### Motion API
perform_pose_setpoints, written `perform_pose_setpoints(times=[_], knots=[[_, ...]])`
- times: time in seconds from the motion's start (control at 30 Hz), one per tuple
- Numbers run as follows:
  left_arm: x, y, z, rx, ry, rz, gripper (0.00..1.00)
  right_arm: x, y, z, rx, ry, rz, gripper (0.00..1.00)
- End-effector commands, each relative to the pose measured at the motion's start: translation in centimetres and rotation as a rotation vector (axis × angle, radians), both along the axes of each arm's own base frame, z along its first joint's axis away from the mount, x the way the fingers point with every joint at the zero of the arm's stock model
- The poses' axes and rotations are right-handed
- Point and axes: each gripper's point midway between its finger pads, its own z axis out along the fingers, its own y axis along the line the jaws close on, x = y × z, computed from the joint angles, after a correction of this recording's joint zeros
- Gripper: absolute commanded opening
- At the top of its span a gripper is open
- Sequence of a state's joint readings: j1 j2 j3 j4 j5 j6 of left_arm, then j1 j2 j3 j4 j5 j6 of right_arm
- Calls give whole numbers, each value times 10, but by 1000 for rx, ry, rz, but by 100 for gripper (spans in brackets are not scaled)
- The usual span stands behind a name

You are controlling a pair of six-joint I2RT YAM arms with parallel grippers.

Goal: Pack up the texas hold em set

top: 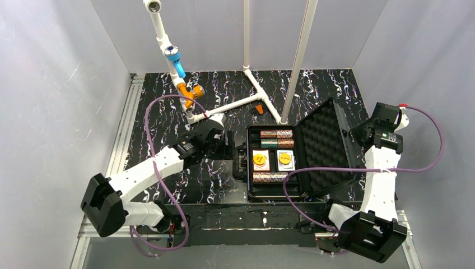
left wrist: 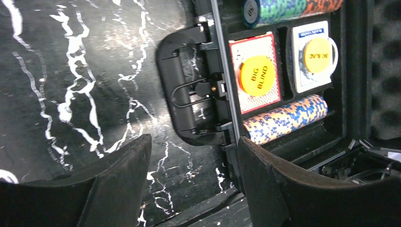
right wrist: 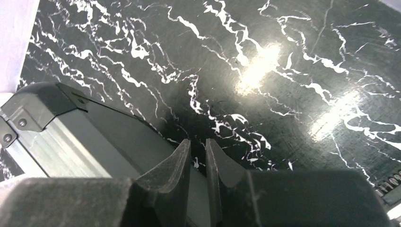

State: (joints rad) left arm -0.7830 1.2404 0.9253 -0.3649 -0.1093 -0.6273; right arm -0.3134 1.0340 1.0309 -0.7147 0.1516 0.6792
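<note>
The black poker case point(top: 248, 168) lies open, its foam-lined lid point(top: 325, 147) tilted up to the right. Inside are rows of chips point(top: 276, 134) point(top: 270, 177), two card decks, and two orange buttons point(top: 260, 159) point(top: 285, 158). My left gripper point(top: 228, 144) is open and empty beside the case's handle point(left wrist: 175, 90). In the left wrist view, the left gripper point(left wrist: 193, 139) frames the handle, the "BIG BLIND" button point(left wrist: 257, 75) and a chip row point(left wrist: 288, 118). My right gripper point(top: 358, 133) sits behind the lid. In the right wrist view, the right gripper point(right wrist: 197, 142) is slightly open and empty, just above the lid's outer shell point(right wrist: 71, 137).
A white pipe frame point(top: 246, 101) stands behind the case, with a blue and orange fitting point(top: 182, 73) at the back left. A small orange piece point(top: 259, 109) lies by the pipes. Grey walls enclose the black marbled table on three sides.
</note>
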Motion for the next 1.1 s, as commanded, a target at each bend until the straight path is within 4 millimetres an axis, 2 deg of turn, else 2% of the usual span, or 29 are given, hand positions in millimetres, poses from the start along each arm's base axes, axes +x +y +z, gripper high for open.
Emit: perform_pose_setpoints(times=[0.0,0.2,0.47,0.73,0.9,1.07], knots=[[0,-36,18,-88,-10,-98,65,-17,43,-23,132,90,143,26],[-2,-82,33,-187,4,-198,64,-17,55,-24,161,77,184,26],[7,-133,48,-249,76,-157,60,-16,64,-24,175,58,216,26],[-3,-196,49,-278,136,-208,57,-17,71,-25,183,49,240,26],[-8,-225,50,-296,170,-258,57,-17,74,-24,189,42,249,26],[-11,-245,49,-326,209,-280,57,-17,78,-23,204,35,259,26]])
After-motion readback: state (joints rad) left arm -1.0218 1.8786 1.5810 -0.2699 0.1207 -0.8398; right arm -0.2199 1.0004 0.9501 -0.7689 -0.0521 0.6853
